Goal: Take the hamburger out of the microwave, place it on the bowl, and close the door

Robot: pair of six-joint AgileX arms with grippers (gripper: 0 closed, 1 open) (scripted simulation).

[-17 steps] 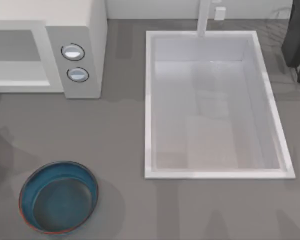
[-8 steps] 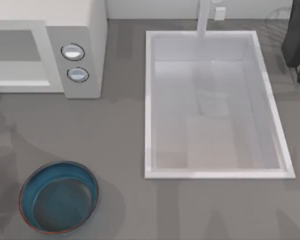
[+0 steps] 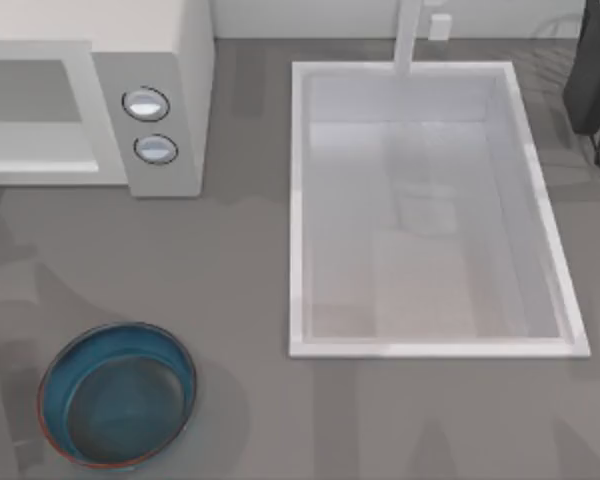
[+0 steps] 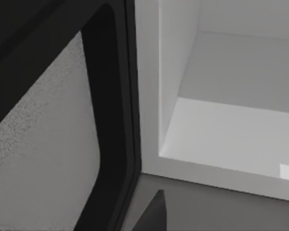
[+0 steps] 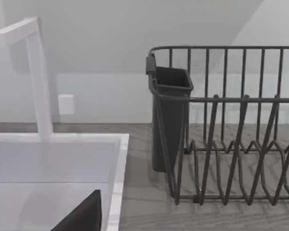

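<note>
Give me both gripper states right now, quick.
Left gripper: cannot be told; a dark fingertip shows close to the microwave's open cavity.
Right gripper: cannot be told; a dark fingertip shows over the sink, facing the dish rack.

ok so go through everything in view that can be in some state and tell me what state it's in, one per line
microwave: front cavity open, the part in view bare.
door: swung open, standing beside the cavity's edge in the left wrist view.
bowl: upright on the table, nothing in it.
sink: basin empty.
dish rack: no dishes in it; dark holder cup at its end.
</note>
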